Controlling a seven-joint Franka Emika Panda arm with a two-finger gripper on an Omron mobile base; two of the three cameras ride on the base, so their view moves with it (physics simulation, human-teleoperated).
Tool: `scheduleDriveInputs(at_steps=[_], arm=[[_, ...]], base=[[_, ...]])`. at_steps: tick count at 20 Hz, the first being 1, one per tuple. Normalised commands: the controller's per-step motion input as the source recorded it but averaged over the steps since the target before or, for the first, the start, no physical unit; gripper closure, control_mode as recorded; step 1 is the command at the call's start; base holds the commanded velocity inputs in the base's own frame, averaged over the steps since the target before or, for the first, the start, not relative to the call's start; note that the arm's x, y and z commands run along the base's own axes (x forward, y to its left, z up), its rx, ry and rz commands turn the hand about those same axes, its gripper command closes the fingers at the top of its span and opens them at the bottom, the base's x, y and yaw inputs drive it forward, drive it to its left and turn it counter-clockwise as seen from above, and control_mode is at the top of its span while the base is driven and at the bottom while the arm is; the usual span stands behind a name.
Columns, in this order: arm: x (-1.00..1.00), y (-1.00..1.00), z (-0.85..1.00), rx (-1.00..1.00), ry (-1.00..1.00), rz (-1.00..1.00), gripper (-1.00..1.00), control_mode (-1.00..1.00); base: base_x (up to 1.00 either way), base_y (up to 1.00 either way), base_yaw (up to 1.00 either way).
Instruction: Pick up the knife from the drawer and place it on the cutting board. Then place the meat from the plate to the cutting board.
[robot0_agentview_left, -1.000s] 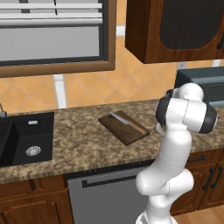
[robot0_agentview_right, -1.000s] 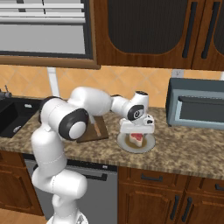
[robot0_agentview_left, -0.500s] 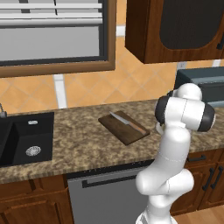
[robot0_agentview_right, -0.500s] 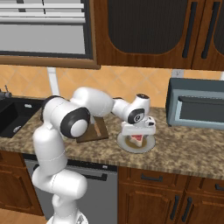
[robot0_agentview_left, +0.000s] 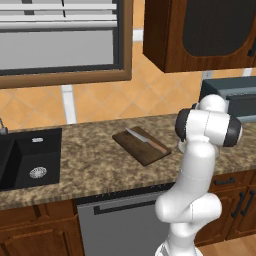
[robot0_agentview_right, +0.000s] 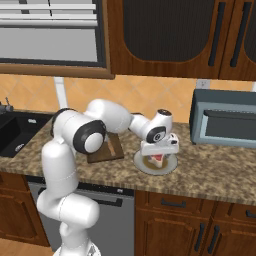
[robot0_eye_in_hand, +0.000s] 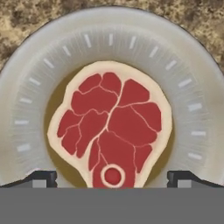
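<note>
**Open tool held low over the meat on the plate**

On the far left, a black sink (robot0_agentview_left: 30, 160) is set into the speckled stone bench (robot0_agentview_left: 90, 165). A window with a brown frame (robot0_agentview_left: 60, 75) is seen on the wall above it. Under the bench, a grey dishwasher front (robot0_agentview_left: 120, 225) is found between brown cabinet doors.

Next along the bench, the cutting board (robot0_agentview_left: 142, 145) is laid flat, dark brown with a lighter edge. The knife (robot0_agentview_left: 145, 139) is laid on top of it, thin and pale, pointing slantwise along the board. In the right base view, the board (robot0_agentview_right: 107, 150) is partly hidden behind the white arm.

Just to the right of the board, a round pale plate (robot0_agentview_right: 172, 166) is set on the bench. The meat (robot0_eye_in_hand: 111, 127) is laid in the middle of this plate (robot0_eye_in_hand: 26, 109), red with a white fat edge and a small round bone at the near end. The tool (robot0_agentview_right: 159, 156) is held right above the meat (robot0_agentview_right: 157, 159), pointing down. Its two dark fingertips (robot0_eye_in_hand: 41, 177) are spread wide apart, one at each side of the meat, and nothing is gripped between them.

On the far right, a grey microwave (robot0_agentview_right: 225, 120) is stood on the bench, under dark wooden wall cabinets (robot0_agentview_right: 175, 35)
</note>
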Motion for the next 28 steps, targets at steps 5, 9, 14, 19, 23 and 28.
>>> scheduleDriveInputs(at_steps=[5,9,14,19,23,28], arm=[[0.00,0.00,-0.15,0.00,0.00,0.03,-1.00,-1.00],[0.00,0.00,-0.27,0.00,0.00,0.02,-1.00,-1.00],[0.00,0.00,-0.21,0.00,0.00,0.01,-1.00,-1.00],[0.00,0.00,0.00,0.00,0.00,0.00,1.00,-1.00],[0.00,0.00,0.02,0.00,0.00,0.00,1.00,-1.00],[-0.16,0.00,0.61,0.00,-0.01,0.00,1.00,-1.00]], base=[[0.00,0.00,0.00],[0.00,0.00,0.00],[0.00,0.00,0.00],[0.00,0.00,0.00],[0.00,0.00,0.00],[0.00,0.00,0.00]])
